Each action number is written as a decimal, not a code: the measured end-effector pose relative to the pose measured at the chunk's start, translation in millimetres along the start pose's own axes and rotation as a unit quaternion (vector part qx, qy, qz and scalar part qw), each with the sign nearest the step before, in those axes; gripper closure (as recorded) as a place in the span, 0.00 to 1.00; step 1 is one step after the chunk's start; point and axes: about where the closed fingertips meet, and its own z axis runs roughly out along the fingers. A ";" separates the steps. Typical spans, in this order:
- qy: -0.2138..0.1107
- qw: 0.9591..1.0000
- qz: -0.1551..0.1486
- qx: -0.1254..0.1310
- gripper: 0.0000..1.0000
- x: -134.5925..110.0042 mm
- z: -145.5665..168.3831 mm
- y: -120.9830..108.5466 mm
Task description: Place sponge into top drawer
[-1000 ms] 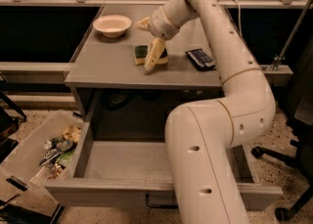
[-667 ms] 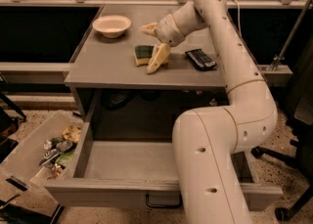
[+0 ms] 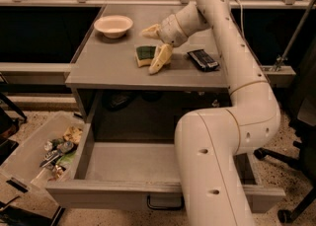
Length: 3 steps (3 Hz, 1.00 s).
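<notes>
The sponge [image 3: 144,54], green on top with a yellow base, lies flat on the grey tabletop [image 3: 108,67] near its middle. My gripper [image 3: 154,46] hangs low over the table just right of the sponge, open. One cream finger [image 3: 161,59] is in front of the sponge's right half and the other finger [image 3: 150,31] points away behind it. The sponge is not held. Below the table, the top drawer [image 3: 126,163] is pulled out wide, with a bare grey bottom and a dark handle [image 3: 163,203] on its front panel.
A cream bowl [image 3: 113,25] sits at the table's back left. A dark blue wrapper [image 3: 202,59] lies right of the gripper. A clear bin of clutter [image 3: 42,153] stands on the floor left of the drawer. My arm's lower links [image 3: 212,161] cover the drawer's right side.
My arm has swung to the right and the wrist has turned. The gripper stays beside the sponge, which has not moved.
</notes>
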 end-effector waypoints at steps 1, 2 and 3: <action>0.000 1.000 0.000 0.000 0.42 0.0 0.0 0.0; 0.000 1.000 0.000 0.000 0.65 -0.1 -0.1 0.0; 0.000 1.000 0.000 0.000 0.88 -4.5 -3.6 1.0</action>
